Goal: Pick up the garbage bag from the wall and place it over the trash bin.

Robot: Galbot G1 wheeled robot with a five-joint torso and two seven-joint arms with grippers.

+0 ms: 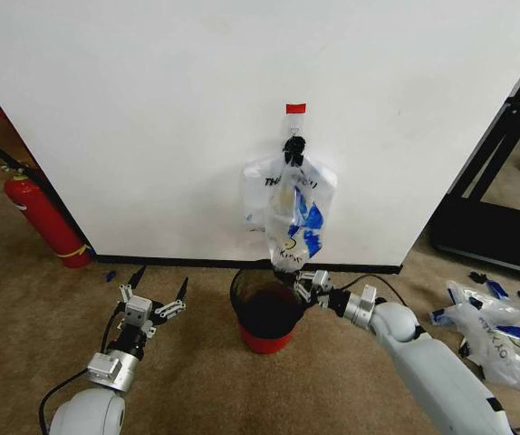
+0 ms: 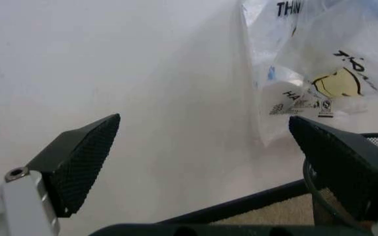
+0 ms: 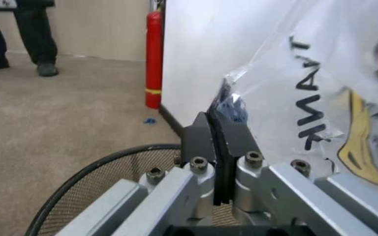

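White wall (image 1: 151,118) over carpet, garbage bag (image 1: 292,213) hanging from black hook (image 1: 294,145) above trash bin (image 1: 265,313); right tool (image 1: 307,284) clenched on bag's bottom edge, left tool (image 1: 156,292) released, idle; film looks light, floppy, slippery, probably best taken by handles.

Carpeted test room: partition wall (image 1: 151,118), fire extinguisher (image 1: 43,216).
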